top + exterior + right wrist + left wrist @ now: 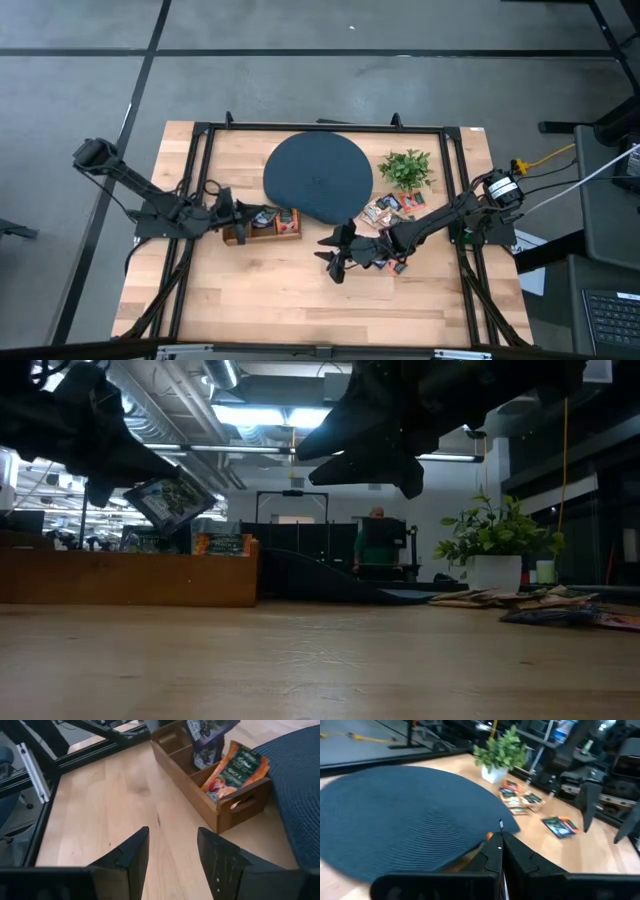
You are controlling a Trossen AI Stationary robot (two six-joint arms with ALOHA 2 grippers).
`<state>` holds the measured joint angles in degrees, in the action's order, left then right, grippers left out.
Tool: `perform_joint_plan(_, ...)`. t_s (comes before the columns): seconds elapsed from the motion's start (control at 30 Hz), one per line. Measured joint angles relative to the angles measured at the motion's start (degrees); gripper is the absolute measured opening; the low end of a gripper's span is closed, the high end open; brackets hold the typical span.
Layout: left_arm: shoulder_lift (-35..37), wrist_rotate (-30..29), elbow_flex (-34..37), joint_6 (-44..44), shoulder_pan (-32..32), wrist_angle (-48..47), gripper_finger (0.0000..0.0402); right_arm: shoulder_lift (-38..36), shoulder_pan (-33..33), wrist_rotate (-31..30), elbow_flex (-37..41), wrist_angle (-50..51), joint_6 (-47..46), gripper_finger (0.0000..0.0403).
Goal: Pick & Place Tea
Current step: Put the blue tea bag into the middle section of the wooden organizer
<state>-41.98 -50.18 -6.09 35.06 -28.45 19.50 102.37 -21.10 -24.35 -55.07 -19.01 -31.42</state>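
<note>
The right gripper (335, 262), jaws partly open and empty, hung nearest the loose sachets (390, 208) lying toward the table's right edge; the left gripper (150, 485) pinched a dark sachet (170, 501) over the box (128, 577)

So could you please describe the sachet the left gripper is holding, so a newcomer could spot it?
Find the wooden box left of the round dark mat. Just above it, the left gripper holds one dark sachet, tilted; unlike the sachets in the box or beside the plant, it hangs in the air.

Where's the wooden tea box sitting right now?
In the high view the wooden box sits on the table's left half, tucked against the lower-left edge of the round dark mat, with the left gripper directly above its left end.
</note>
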Motion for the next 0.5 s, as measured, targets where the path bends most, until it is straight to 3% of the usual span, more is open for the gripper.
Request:
perform_joint_plan(0.17,-0.4,-5.5,0.1,0.2,-3.6,-0.3,0.0002,0.0,0.0,-0.1,0.0,0.0,0.2,0.0168)
perform_joint_plan(0.5,-2.6,-7.2,0.1,0.4,-4.1,-2.2,0.0004,0.0,0.0,-0.1,0.0,0.0,0.2,0.0168)
